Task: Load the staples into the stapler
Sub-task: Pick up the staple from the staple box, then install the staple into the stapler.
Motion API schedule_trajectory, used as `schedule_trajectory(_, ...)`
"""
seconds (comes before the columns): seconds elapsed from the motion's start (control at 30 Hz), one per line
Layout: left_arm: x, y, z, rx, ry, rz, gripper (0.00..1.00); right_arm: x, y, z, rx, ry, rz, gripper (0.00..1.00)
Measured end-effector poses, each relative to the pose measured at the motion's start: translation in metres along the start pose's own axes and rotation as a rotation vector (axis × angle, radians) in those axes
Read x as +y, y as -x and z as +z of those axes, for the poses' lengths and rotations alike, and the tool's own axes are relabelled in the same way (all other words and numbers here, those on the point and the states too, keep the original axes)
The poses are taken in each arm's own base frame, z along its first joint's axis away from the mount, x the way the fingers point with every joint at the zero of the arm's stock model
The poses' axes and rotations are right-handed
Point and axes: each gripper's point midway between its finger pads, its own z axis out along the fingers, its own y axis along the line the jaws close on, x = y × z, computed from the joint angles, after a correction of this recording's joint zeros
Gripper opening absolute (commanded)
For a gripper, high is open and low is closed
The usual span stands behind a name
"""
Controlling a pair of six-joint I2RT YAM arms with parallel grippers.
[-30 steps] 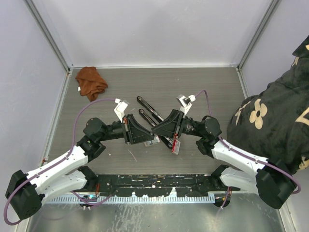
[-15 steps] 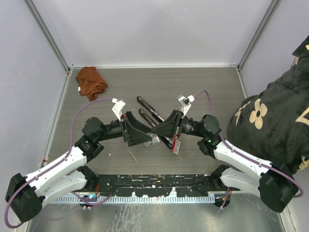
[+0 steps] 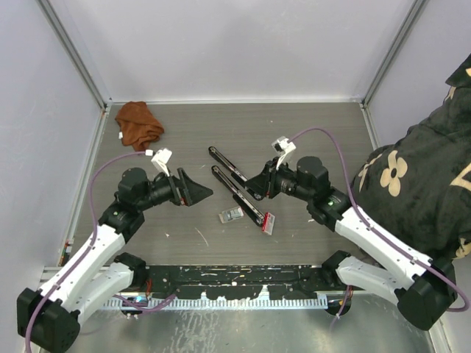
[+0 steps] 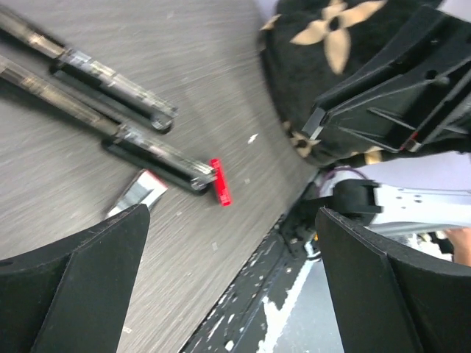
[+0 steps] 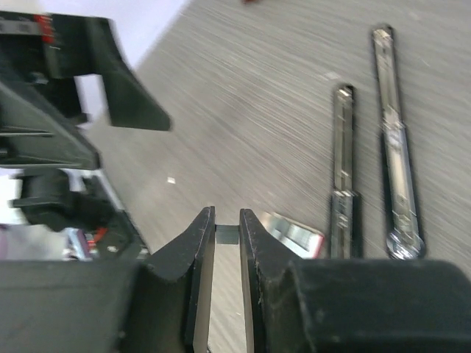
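Two black staplers lie opened flat mid-table, one (image 3: 222,159) farther back and one (image 3: 237,194) nearer. Beside the nearer one sit the tiny grey staples tray (image 3: 231,215) and the red-and-white box (image 3: 266,223). My right gripper (image 3: 253,185) hovers over the farther stapler, shut on a short silvery-grey strip of staples (image 5: 227,234) pinched at its fingertips. The tray (image 5: 294,234) and both staplers (image 5: 344,176) show below it. My left gripper (image 3: 199,193) stands wide open and empty to the left of the staplers. Its wrist view shows the tray (image 4: 138,193), the box (image 4: 220,181) and a stapler (image 4: 140,147).
A crumpled brown cloth (image 3: 138,123) lies at the back left corner. A black garment with a floral print (image 3: 412,176) hangs over the right edge. Grey walls enclose the table on three sides, and a black rail (image 3: 235,278) runs along the near edge.
My left gripper has opened wide and drawn back to the left, away from the tray. My right gripper has pulled back to the right, closed slightly, with the strip in it.
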Motion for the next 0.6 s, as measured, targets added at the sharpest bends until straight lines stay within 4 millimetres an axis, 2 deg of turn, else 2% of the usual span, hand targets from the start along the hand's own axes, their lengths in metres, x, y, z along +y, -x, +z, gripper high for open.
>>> schedule_trajectory(0.1, 0.027, -0.011, 0.004, 0.042, 0.095, -0.022, 0.98, -0.032, -0.024, 0.006, 0.075, -0.136, -0.021, 0.23)
schedule_trajectory(0.27, 0.049, -0.012, 0.004, 0.037, 0.182, 0.033, 0.98, -0.068, -0.062, 0.012, 0.197, -0.284, -0.067, 0.23)
schedule_trajectory(0.4, 0.067, -0.011, 0.003, 0.022, 0.254, 0.085, 0.98, -0.085, -0.086, 0.013, 0.279, -0.370, -0.102, 0.23)
schedule_trajectory(0.6, 0.084, -0.015, 0.000, 0.022, 0.316, 0.118, 0.98, -0.093, -0.115, 0.009, 0.336, -0.438, -0.147, 0.23)
